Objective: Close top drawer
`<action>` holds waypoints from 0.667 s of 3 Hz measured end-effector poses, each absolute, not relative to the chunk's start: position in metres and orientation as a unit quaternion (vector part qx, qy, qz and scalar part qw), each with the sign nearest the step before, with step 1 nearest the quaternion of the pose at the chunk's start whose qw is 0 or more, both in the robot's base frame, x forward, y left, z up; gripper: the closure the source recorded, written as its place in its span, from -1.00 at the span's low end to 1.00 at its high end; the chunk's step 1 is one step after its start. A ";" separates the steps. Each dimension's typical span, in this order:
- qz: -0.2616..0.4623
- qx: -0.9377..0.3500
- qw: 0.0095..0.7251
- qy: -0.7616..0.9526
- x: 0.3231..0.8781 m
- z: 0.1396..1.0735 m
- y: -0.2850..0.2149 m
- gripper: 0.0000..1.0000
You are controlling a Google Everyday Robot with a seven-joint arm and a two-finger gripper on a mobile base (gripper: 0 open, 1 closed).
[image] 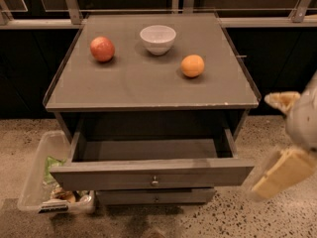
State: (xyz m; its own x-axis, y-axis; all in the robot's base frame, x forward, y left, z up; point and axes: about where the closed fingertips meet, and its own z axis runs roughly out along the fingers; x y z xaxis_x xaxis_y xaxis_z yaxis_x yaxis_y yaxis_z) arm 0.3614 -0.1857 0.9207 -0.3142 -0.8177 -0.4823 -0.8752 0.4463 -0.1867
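The top drawer (151,172) of the grey cabinet is pulled far out toward me. Its wide flat front carries a small round metal knob (154,181) at the centre, and its inside looks empty. A narrower drawer front (156,197) sits shut beneath it. My gripper (282,138) is at the right edge of the view, to the right of the drawer's right end and apart from it. One cream fingertip (283,100) points left at about cabinet-top height and the other (282,175) hangs at drawer-front height.
On the cabinet top (148,83) are a red apple (102,49), a white bowl (158,38) and an orange (192,66). A clear plastic bin (47,182) with packets stands on the speckled floor at the cabinet's lower left. Dark glass panels run behind.
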 end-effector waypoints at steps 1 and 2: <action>0.140 -0.498 0.267 0.813 0.341 0.851 -0.151 -1.00; 0.224 -0.483 0.229 0.815 0.317 0.757 -0.119 -1.00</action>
State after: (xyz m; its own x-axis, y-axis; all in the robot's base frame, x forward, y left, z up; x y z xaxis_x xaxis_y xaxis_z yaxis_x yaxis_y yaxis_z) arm 0.3166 -0.1188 0.7571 -0.4286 -0.6838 -0.5905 -0.8897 0.4332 0.1441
